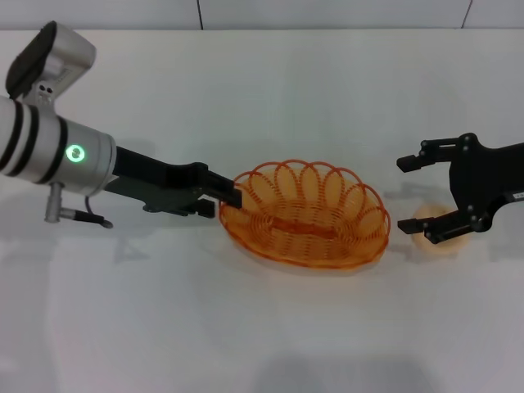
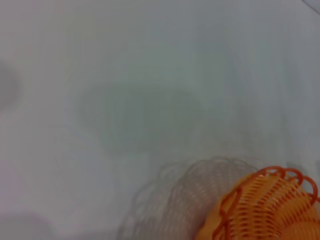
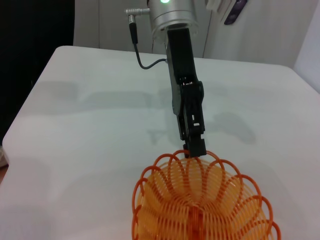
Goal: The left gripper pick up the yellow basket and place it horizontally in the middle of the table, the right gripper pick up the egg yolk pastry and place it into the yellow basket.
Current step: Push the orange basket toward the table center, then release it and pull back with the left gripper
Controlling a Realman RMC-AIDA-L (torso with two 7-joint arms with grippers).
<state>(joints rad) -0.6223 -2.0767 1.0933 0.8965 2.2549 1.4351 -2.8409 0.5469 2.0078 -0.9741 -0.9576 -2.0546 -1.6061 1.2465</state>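
The yellow basket (image 1: 307, 217) lies lengthwise near the middle of the table (image 1: 262, 98). My left gripper (image 1: 230, 199) reaches in from the left and is opening at the basket's left rim. The right wrist view shows that same left gripper (image 3: 196, 149) releasing the basket (image 3: 200, 200) at its scalloped edge. Part of the basket (image 2: 265, 210) fills a corner of the left wrist view, with its shadow on the table beside it. My right gripper (image 1: 407, 194) stands open just right of the basket. The egg yolk pastry (image 1: 429, 215) sits on the table, partly hidden behind the right gripper's nearer finger.
A cable and connector (image 1: 78, 215) hang under the left wrist. White tabletop stretches in front of the basket (image 1: 262, 327) and behind it. A wall seam (image 1: 199, 15) runs along the back edge.
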